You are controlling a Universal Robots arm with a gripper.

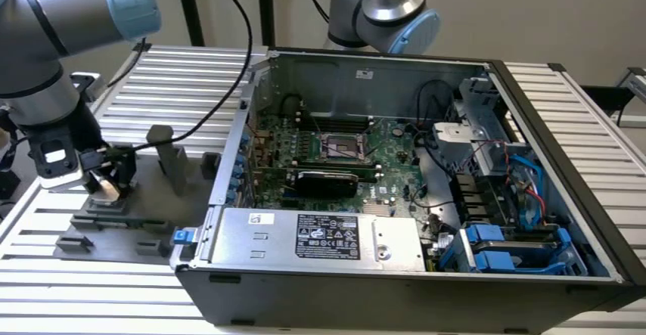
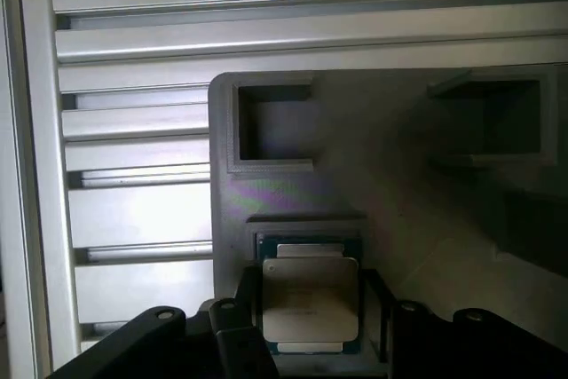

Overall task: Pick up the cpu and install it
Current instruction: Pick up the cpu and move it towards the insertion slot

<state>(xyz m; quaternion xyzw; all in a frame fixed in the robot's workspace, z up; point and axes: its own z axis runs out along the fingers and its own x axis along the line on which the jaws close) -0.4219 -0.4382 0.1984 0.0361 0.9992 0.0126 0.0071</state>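
Cpu lies in the grey fixture with the gripper straddling it, whether gripping it I cannot tell

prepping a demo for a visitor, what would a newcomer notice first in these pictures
The open computer case dominates the exterior view's middle and right, its green motherboard exposed beside a silver labelled power supply. At that view's left, the arm's gripper is low at a grey fixture, right over the silver-topped cpu sitting in its holder.
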